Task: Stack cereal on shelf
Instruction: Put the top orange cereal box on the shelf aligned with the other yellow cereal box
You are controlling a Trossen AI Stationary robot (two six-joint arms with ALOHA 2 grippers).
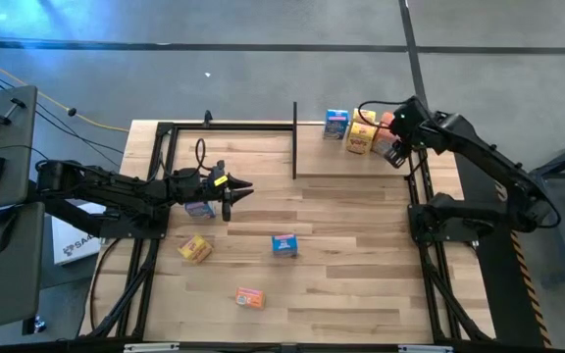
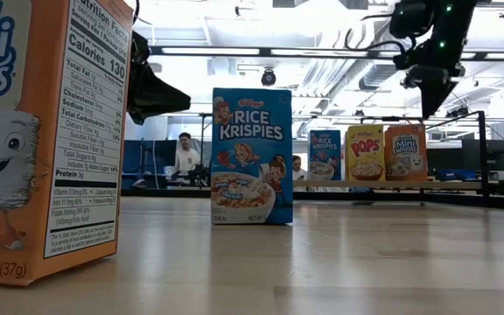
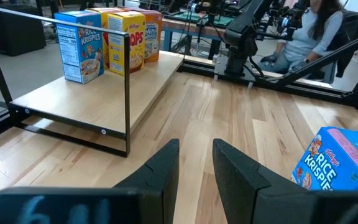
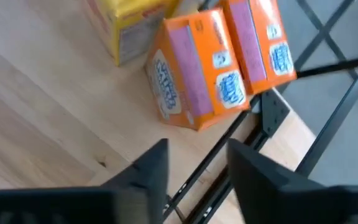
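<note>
The shelf (image 1: 351, 162) is a small light-wood board in a black frame at the table's far right. Several cereal boxes stand on it: blue (image 1: 336, 123), yellow (image 1: 359, 137) and orange (image 4: 197, 68). My right gripper (image 4: 194, 168) hangs open above the shelf's right end, over the orange boxes, with nothing between its fingers. My left gripper (image 3: 194, 162) stands open and level at the table's left. A blue Rice Krispies box (image 3: 334, 158) lies beside it. Loose on the table are a yellow box (image 1: 195, 248), a blue box (image 1: 283, 244) and an orange box (image 1: 250, 297).
The shelf's thin black posts and rail (image 3: 127, 93) stand between the open table and the boxes on the board. A black frame (image 1: 160, 176) runs along the table's left and right sides. People sit at desks in the room beyond the table.
</note>
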